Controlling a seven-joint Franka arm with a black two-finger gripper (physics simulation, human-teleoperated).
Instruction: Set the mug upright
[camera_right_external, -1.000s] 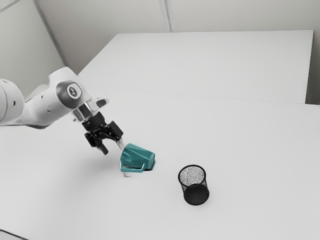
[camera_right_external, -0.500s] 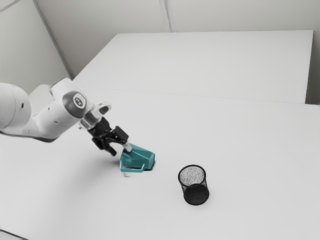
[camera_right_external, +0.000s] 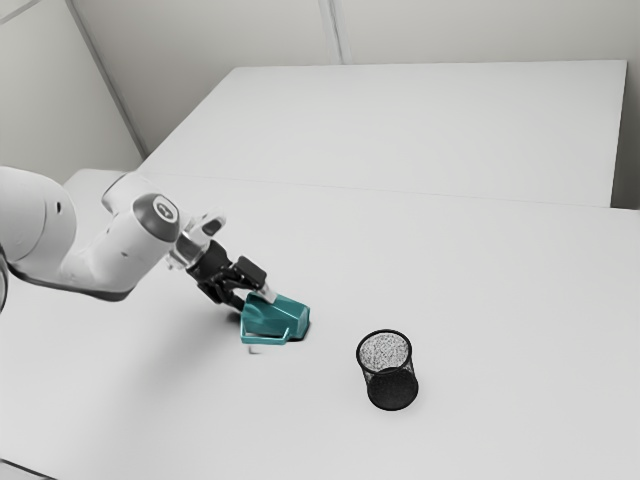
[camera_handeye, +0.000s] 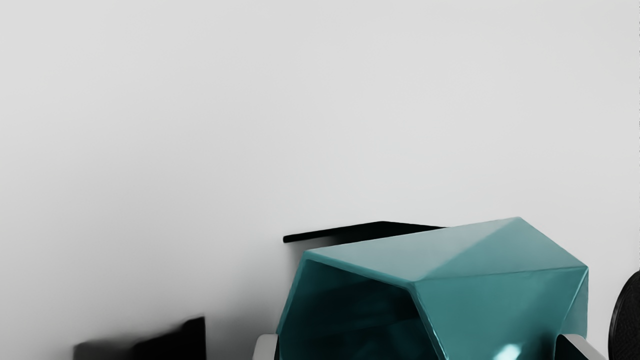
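The bench is crossed low by the arm. The claw is held spread, with the mug between its tips; firm contact cannot be confirmed from this angle. The mug is found lying on its side, mouth towards the arm. Grasping is judged in hand; closure is required next, then lifting and turning base-down.

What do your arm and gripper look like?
My arm has smooth, rounded white links. A dark grey joint cap bears a round, light emblem. Near the hand comes a silvery-grey wrist section, then a black, angular two-finger gripper with pale grey fingertips.
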